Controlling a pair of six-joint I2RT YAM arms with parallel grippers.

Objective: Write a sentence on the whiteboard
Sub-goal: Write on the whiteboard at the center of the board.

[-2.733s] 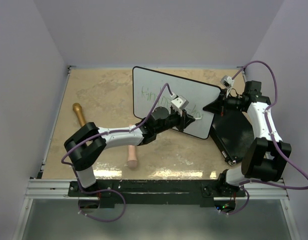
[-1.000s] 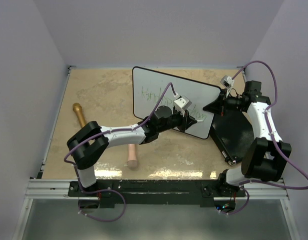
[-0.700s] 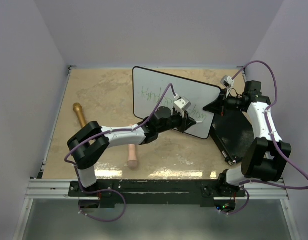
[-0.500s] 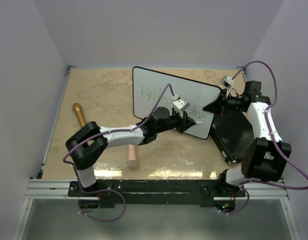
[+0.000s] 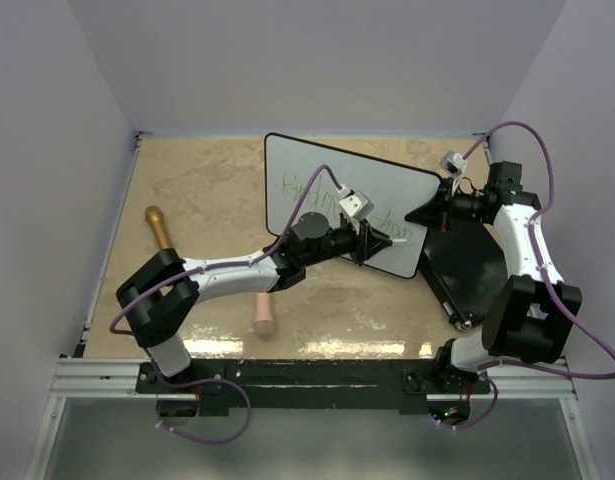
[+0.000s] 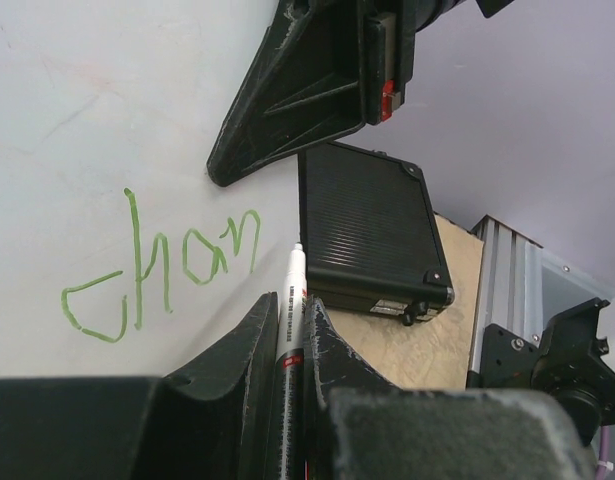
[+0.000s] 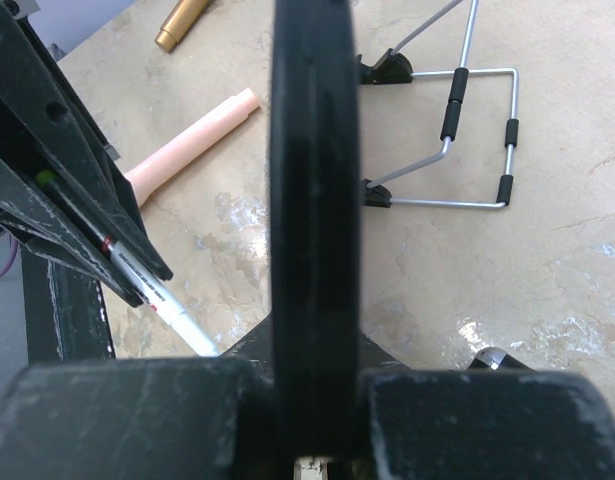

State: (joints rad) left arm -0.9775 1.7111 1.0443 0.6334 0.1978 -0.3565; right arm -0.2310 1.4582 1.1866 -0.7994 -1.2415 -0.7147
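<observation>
Now grips the marker (image 6: 295, 268) in the left claw (image 6: 290, 318), pinched narrow around the barrel, tip aimed just past the last green stroke. Cannot tell whether that tip touches or hangs a hair off. Reads "chan" at the right end of the sentence's single line on the whiteboard (image 6: 67, 120); first part further left, partly hidden by the arm from above. Has drawn back a touch toward the base since a moment ago, elbow swung out left, wrist re-angled. Looks like a re-set between letters rather than a finish: word plainly incomplete, writing only partway done. Leaves very little white before the right rim, so probably calls for cramped letters or a drop to a fresh line. Over on the other side, clamps the board's right rim in the right claw (image 5: 429, 212), closed hard on it, steadying the board on the tabletop (image 5: 187, 180). Note the black case (image 6: 367, 225) just beyond that rim.
</observation>
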